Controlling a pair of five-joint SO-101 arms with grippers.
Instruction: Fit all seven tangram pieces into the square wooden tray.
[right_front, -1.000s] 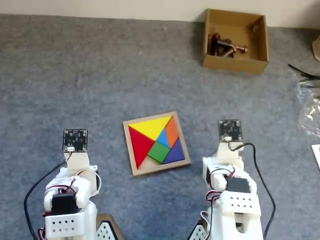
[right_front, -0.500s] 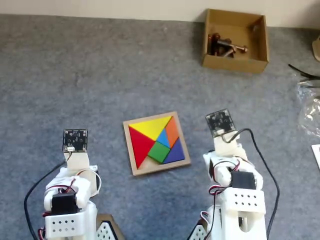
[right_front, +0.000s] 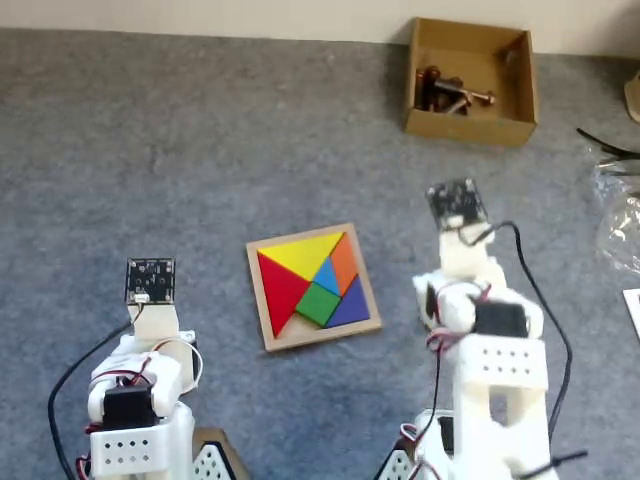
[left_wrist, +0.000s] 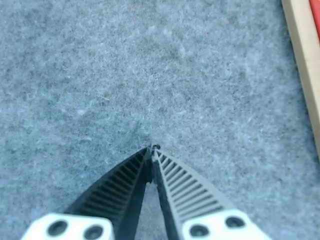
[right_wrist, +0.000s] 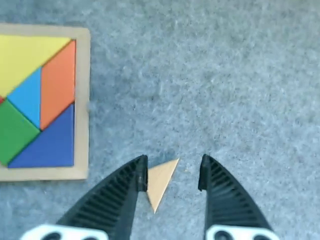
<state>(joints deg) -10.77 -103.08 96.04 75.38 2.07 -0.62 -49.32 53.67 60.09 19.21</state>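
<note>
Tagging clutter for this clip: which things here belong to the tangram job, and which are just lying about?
Job:
wooden tray
six coloured pieces fitted in it
loose tan triangle inside the open right claw

Lying about:
cardboard box holding small hardware
clear plastic bag

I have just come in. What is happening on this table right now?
Two robot arms stand at a square wooden tray for tangram pieces. Six coloured pieces lie in it. The right gripper is open, with a small tan triangle on the grey carpet between its fingers, beside the tray. The left gripper is shut over bare carpet.
</note>
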